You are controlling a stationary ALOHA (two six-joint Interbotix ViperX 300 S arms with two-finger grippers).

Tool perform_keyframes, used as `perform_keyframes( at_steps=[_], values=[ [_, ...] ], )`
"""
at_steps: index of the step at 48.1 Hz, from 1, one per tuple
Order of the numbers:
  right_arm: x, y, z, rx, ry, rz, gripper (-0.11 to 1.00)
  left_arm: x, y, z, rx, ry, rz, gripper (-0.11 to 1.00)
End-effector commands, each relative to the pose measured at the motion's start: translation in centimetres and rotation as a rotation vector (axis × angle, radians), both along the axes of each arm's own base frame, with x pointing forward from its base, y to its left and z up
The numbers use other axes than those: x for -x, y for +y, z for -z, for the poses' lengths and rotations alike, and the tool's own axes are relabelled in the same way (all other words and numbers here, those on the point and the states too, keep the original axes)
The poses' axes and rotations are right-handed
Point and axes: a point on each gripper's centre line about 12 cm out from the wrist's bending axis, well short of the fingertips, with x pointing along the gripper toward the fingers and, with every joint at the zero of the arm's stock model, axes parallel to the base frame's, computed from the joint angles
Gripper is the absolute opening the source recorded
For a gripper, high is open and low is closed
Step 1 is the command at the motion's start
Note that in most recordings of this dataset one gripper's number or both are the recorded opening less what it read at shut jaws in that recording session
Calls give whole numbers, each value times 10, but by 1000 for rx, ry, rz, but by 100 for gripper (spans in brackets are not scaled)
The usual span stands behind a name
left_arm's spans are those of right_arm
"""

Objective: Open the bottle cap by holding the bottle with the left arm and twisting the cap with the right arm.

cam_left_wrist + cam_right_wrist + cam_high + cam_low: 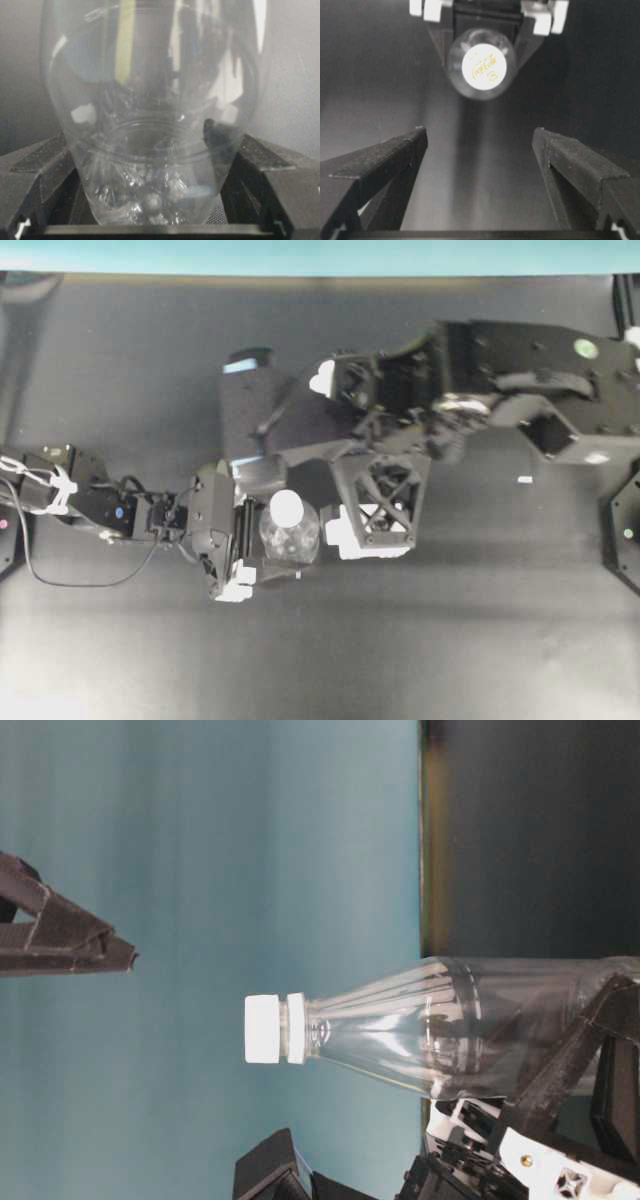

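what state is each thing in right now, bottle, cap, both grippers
bottle: upright on the table, clamped low on its body
bottle cap: on the bottle, nothing touching it
left gripper: shut on the bottle
right gripper: wide open, holding nothing, clear of the cap

Work surface: dark grey matte table [120, 640], evenly lit, faint paler band across the near part. Far edge of table meets a teal wall [300, 255]; a thin yellowish strip shows along that join in the table-level view. One small white tape mark [524, 480] lies flat on the table, right of centre. Black mounting plate [625, 530] at right edge, partly cut off.
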Motion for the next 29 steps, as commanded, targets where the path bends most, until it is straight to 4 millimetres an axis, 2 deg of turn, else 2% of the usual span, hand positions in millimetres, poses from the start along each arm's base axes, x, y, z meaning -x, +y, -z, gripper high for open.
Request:
perform_keyframes(
  at_steps=[1, 16, 29],
  values=[
    [12, 10, -19, -21, -106, -6, 82, -2, 0, -3, 1, -12, 2, 82],
    [32, 7, 1, -59, -124, 62, 82, -3, 0, -3, 1, -12, 2, 82],
    [37, 6, 5, -70, -167, 73, 82, -4, 0, -5, 2, -20, 0, 82]
  ],
)
